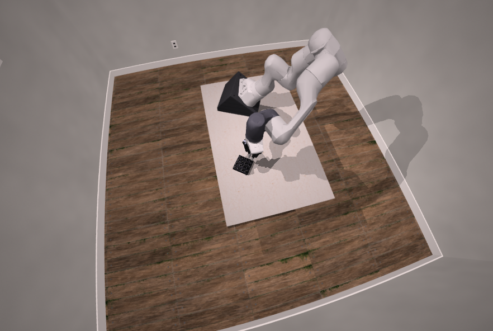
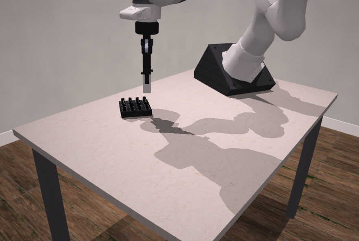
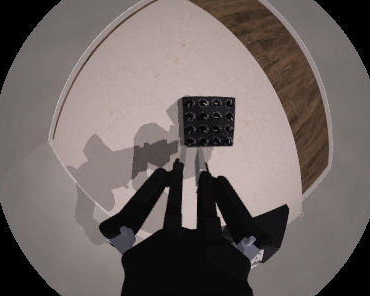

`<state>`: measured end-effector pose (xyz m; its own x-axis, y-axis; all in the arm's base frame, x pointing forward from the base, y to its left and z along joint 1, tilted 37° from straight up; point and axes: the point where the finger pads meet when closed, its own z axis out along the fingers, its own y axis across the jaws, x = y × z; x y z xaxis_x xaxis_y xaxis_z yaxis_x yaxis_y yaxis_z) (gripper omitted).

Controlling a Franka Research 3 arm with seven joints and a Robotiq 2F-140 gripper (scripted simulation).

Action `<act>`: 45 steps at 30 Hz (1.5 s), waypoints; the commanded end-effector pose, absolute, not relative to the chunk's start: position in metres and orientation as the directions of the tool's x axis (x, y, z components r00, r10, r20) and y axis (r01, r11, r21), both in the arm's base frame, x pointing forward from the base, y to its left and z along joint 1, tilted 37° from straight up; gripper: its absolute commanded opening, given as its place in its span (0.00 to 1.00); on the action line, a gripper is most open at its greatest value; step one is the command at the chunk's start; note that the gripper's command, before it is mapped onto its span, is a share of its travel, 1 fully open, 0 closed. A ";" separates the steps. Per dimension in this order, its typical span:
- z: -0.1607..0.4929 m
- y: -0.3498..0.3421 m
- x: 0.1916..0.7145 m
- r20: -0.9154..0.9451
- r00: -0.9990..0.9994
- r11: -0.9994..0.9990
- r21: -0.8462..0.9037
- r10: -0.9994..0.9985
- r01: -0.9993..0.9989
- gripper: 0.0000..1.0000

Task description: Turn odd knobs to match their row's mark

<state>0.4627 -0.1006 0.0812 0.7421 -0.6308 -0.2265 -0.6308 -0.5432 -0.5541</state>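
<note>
Knob box [image 2: 135,108] well inside table [image 2: 100,158] edges | fingers [image 2: 146,88] above, apart, nearly closed, gripping nothing

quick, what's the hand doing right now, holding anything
Hand: nearly shut, holding nothing, hanging above the knob box.

Black knob box [image 2: 135,111]; pale marbled table [image 2: 100,158]; brown wood-grain floor [image 2: 342,181]

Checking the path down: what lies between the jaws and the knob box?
Only air: in the exterior view the gripper hangs above the knob box, jaws nearly shut on nothing, touching no knob.
</note>
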 end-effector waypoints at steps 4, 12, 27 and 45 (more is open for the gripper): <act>0.082 -0.099 0.462 -0.225 0.747 -0.545 -0.559 -0.626 -0.625 0.12; 0.080 -0.098 0.463 -0.225 0.747 -0.545 -0.559 -0.626 -0.625 0.12; 0.069 -0.091 0.466 -0.225 0.747 -0.545 -0.559 -0.626 -0.624 0.12; 0.053 -0.079 0.470 -0.225 0.747 -0.545 -0.559 -0.626 -0.624 0.12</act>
